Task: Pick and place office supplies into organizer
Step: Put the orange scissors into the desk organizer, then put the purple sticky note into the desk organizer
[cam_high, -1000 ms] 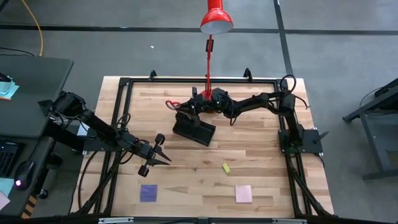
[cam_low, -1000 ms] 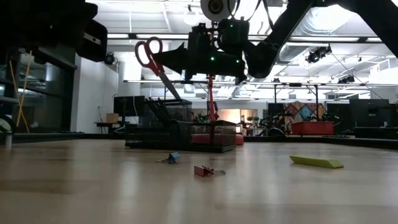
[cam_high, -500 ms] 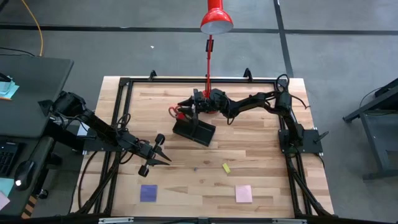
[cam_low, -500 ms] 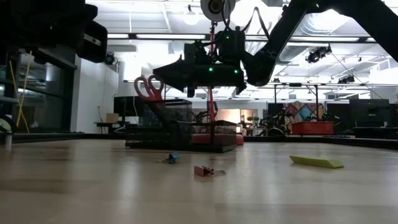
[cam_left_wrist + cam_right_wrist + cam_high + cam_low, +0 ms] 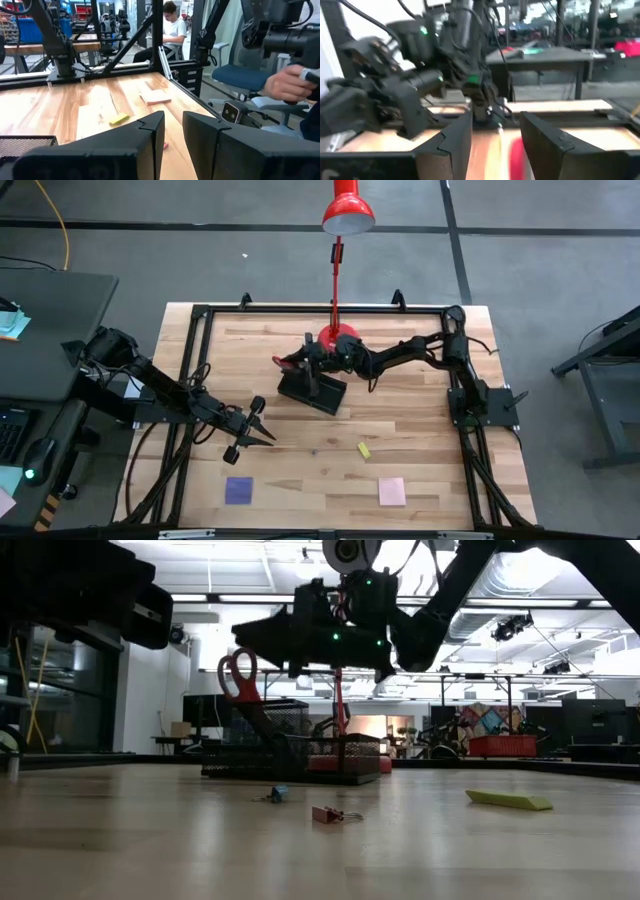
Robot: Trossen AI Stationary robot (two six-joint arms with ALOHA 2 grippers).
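The red-handled scissors (image 5: 238, 675) stand slanted, blades down inside the black mesh organizer (image 5: 290, 755), leaning on its wall with the handles (image 5: 283, 362) up. My right gripper (image 5: 300, 363) hovers level just above those handles, open, with a red blur (image 5: 516, 150) low between its fingers. My left gripper (image 5: 268, 437) waits near the table's left side, level, a narrow gap (image 5: 173, 140) between its fingers and nothing in it. A yellow block (image 5: 364, 449), a purple pad (image 5: 239, 490) and a pink pad (image 5: 391, 491) lie flat on the near half of the table.
The red lamp's base (image 5: 340, 338) stands just behind the organizer, its head (image 5: 347, 210) beyond the far edge. A blue clip (image 5: 278, 794) and a red clip (image 5: 325, 814) lie on the wood in front of the organizer. A person sits beyond the table (image 5: 170, 25).
My right gripper has let go of the scissors. They were held up slanted above the organizer; they have dropped blades first into it and now lean there with the handles up. The gripper has edged toward the table's near edge.
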